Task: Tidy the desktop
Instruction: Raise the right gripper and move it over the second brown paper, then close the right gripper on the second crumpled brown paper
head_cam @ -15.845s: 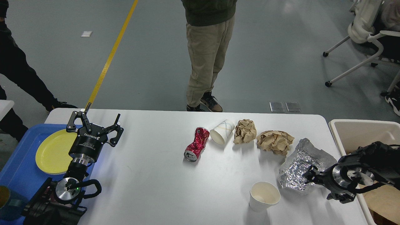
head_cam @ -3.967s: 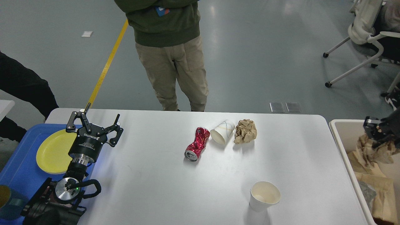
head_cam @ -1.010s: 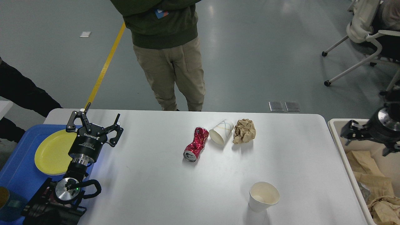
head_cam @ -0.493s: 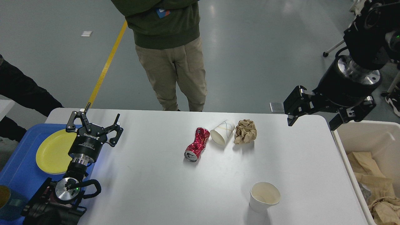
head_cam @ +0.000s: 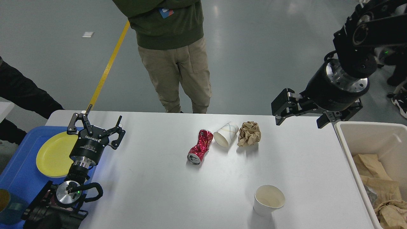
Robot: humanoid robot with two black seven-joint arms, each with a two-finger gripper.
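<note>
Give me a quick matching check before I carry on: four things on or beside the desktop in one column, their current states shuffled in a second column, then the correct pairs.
Things:
1. red can
2. plain paper cup
3. patterned paper cup
4. yellow plate

States:
A. lying on its side between the can and a brown paper ball
B. resting in the blue tray
C. crushed, lying on the desktop
D. standing upright, mouth up

Pairs: 1-C, 2-D, 3-A, 4-B
</note>
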